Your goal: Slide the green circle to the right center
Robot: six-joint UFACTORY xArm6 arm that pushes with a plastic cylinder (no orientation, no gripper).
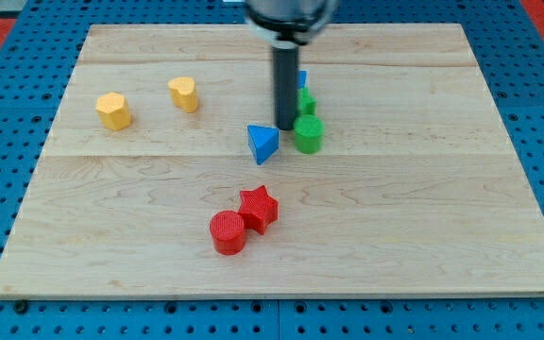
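The green circle (309, 134) stands near the middle of the wooden board (423, 217). My tip (284, 127) rests on the board just to the view's left of it, close to or touching it. A second green block (306, 101) sits right above the circle, partly hidden by the rod. A blue block (301, 79) peeks out behind the rod, further up. A blue triangle (263, 144) lies just left of and below my tip.
A red star (259, 208) and a red circle (228, 232) touch each other at the lower middle. A yellow hexagon (114, 110) and a yellow heart-like block (184, 93) stand at the upper left. A blue pegboard surrounds the board.
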